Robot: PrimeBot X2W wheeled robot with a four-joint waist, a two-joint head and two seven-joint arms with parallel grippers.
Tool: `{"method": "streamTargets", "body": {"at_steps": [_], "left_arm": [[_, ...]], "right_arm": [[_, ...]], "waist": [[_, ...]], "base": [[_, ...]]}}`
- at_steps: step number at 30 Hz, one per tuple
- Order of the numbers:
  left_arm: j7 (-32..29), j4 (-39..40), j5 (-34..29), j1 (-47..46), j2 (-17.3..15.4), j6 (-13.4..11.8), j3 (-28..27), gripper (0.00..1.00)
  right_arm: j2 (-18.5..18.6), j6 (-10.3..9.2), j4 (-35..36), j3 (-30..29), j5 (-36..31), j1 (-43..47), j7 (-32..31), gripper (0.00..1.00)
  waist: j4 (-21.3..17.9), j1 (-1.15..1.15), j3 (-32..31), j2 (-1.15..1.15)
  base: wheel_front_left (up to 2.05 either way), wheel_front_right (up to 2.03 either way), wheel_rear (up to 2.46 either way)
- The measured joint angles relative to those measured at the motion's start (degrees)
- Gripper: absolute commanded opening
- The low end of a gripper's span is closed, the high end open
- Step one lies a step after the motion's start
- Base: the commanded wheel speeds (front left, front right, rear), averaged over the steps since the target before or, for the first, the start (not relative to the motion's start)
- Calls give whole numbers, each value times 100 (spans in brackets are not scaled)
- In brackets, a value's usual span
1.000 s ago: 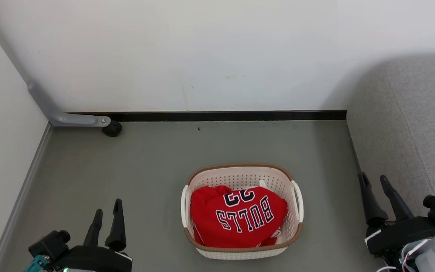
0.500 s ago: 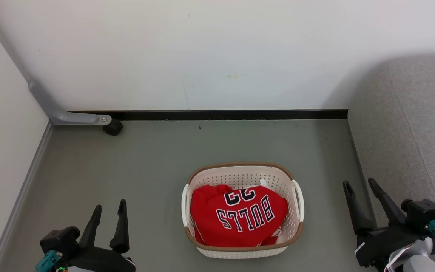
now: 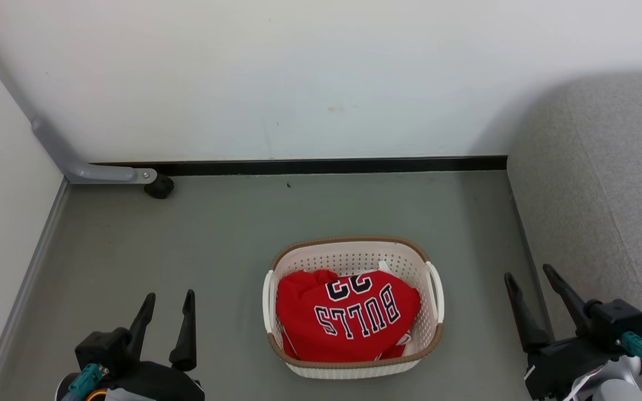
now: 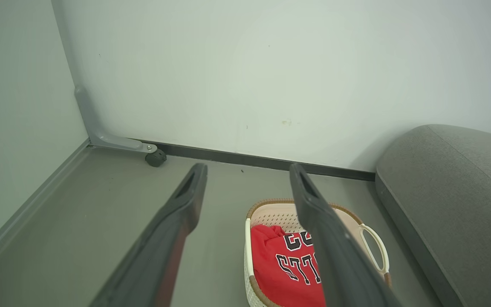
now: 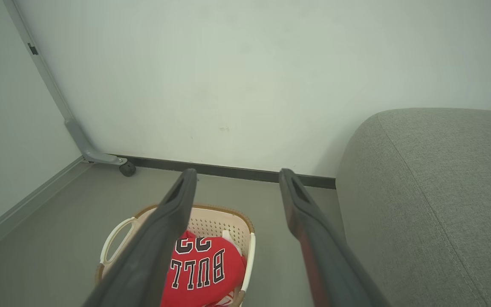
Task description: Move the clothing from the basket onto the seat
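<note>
clothing [image 3: 349,320]: red jersey heaped inside basket [image 3: 349,257], lettering upward | basket: on floor [image 3: 187,234], left of seat [image 3: 605,184], not touching | left gripper [image 3: 169,296]: jaws apart, empty, left of basket | right gripper [image 3: 528,273]: jaws apart, empty, right of basket, by seat edge

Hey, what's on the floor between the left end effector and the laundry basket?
Nothing. In the head view, the stretch from the left end effector to the basket is bare grey floor.
</note>
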State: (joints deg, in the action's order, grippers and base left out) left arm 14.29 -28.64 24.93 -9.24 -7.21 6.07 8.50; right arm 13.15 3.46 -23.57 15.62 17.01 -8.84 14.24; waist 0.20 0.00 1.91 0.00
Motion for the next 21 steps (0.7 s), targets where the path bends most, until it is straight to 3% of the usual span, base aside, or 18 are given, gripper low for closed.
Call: {"method": "streamTargets", "body": {"at_steps": [21], "left_arm": [[0, -9, -152, -4, 111, 56, -148, 100]], "right_arm": [[-76, 2, -43, -149, -167, 1, 3, 100]], "waist": [[-109, 0, 36, 0]], "base": [[0, 0, 0]]}}
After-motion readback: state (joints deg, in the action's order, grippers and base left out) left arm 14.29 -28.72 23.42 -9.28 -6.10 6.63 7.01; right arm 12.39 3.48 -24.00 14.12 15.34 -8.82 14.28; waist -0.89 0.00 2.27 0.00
